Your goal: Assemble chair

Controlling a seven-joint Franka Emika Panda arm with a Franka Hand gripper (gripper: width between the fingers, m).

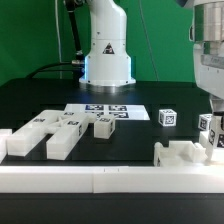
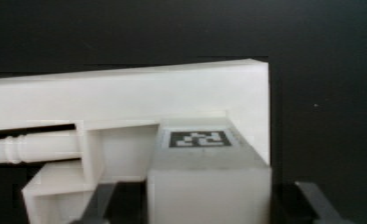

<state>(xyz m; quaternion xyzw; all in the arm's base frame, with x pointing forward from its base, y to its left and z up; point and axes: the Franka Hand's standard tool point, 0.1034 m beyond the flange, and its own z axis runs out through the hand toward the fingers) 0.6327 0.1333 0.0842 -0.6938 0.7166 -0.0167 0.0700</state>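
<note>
Squarely between the parted fingers [image 2: 105, 200] sits the tagged chair block [image 2: 206, 165].

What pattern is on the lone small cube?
White cube, black-and-white square tag; exterior view shows it best.

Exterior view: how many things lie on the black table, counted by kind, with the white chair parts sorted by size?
Large chair parts: 2
Small chair blocks: 3
Marker board: 1
Long border rail: 1
Total: 7
The left large part may be several pieces; I cannot tell.
</note>
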